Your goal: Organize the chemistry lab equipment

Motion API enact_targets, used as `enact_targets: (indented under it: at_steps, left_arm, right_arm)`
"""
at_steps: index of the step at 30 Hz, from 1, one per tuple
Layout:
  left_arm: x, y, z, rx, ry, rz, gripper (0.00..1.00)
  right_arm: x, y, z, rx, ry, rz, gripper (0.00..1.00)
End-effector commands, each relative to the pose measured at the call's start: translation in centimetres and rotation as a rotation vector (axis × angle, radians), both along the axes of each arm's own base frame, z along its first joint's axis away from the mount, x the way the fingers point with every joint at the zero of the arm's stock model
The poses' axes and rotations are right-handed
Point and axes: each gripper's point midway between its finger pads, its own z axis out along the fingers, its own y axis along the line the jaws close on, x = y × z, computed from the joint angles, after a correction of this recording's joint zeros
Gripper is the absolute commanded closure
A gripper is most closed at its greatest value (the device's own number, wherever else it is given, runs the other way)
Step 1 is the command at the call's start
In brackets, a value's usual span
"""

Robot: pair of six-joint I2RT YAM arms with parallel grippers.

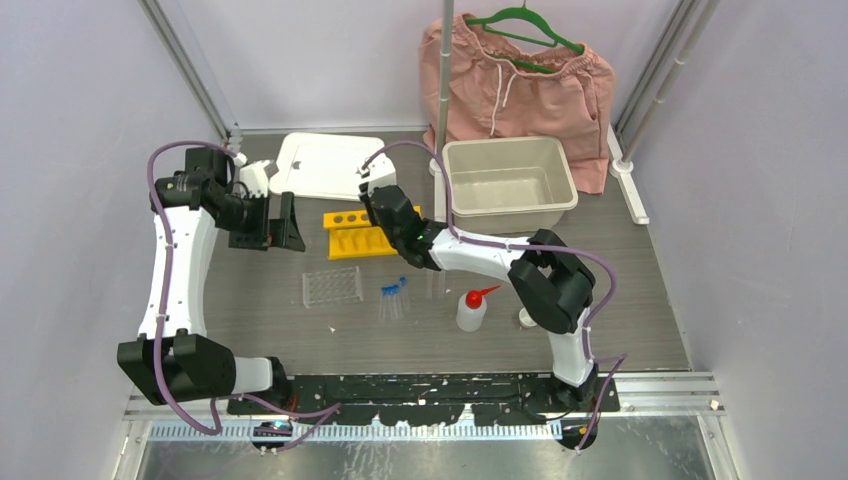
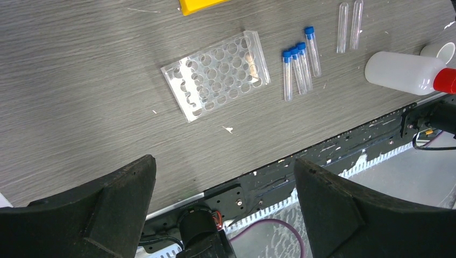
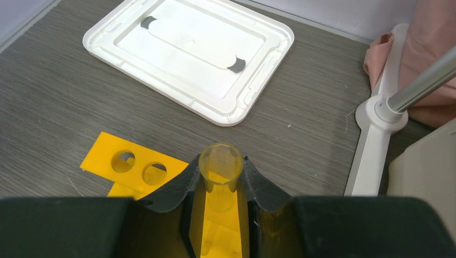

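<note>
My right gripper (image 3: 220, 180) is shut on a clear uncapped tube (image 3: 220, 160) and holds it upright over the right end of the yellow rack (image 3: 129, 164). In the top view that gripper (image 1: 378, 222) hangs over the yellow rack (image 1: 352, 240). My left gripper (image 2: 223, 180) is open and empty, raised at the table's left (image 1: 270, 230). The clear rack (image 2: 215, 75), several blue-capped tubes (image 2: 298, 64), two clear tubes (image 2: 349, 24), the white squeeze bottle (image 2: 400, 72) with its red nozzle and the tiny white cup (image 2: 443, 51) lie on the table. No beaker shows.
The beige tub (image 1: 510, 185) stands at the back right, and its white lid (image 1: 330, 165) lies flat at the back. Pink shorts (image 1: 520, 80) hang on a green hanger from a stand pole (image 1: 442, 80). The black base rail (image 1: 420, 388) runs along the near edge.
</note>
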Motion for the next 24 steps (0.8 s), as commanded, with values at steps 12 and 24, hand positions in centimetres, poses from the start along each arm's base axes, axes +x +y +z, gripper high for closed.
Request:
enact_targets:
  at_steps: [12, 24]
  left_arm:
    - [0.2, 0.5, 1.4, 0.03, -0.071, -0.003, 0.0]
    - [0.3, 0.6, 1.7, 0.038, -0.086, -0.002, 0.0]
  right_arm:
    - [0.7, 0.0, 0.3, 0.077, -0.012, -0.042, 0.77]
    - [-0.3, -1.0, 5.1, 0.129, -0.025, -0.04, 0.32]
